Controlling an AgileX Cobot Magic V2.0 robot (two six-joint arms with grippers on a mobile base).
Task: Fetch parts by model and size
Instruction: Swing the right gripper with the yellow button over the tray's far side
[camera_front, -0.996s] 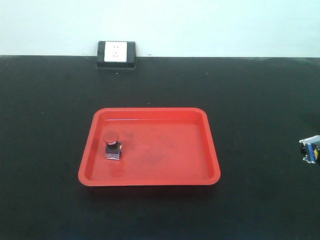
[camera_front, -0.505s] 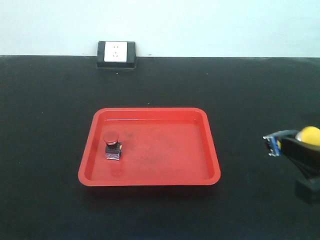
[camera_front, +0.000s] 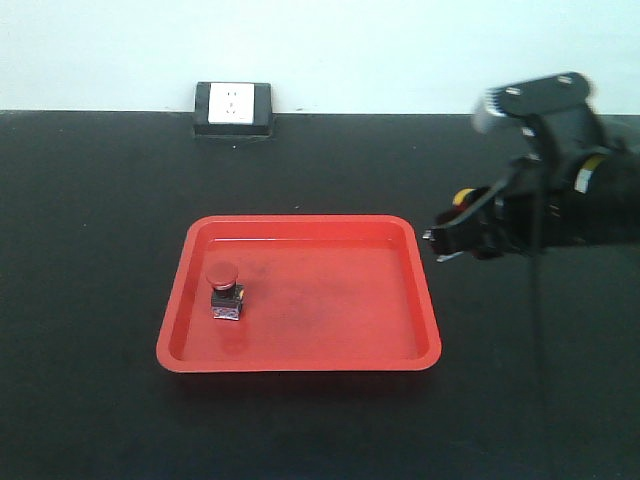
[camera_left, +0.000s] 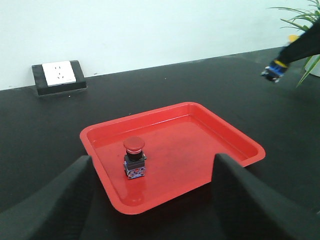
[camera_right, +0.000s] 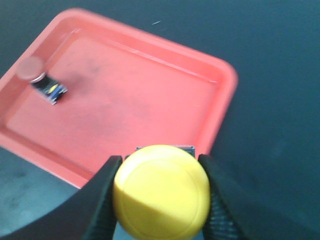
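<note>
The tray (camera_front: 300, 360) looks like glossy red plastic, its smooth floor catching soft reflections along the far wall, with dull dark smudges near the middle; the counter (camera_front: 100, 200) is matt black, slightly grainy, with a few pale specks; the red switch (camera_front: 224, 290) has a smooth, faintly shiny cap on a blocky dark base; the yellow switch (camera_right: 161, 192) shows a smooth satin plastic cap; the right claw (camera_right: 161, 200) has matt black fingers (camera_right: 102, 200); the socket (camera_front: 232, 105) has a glossy white plastic face in a black frame.
</note>
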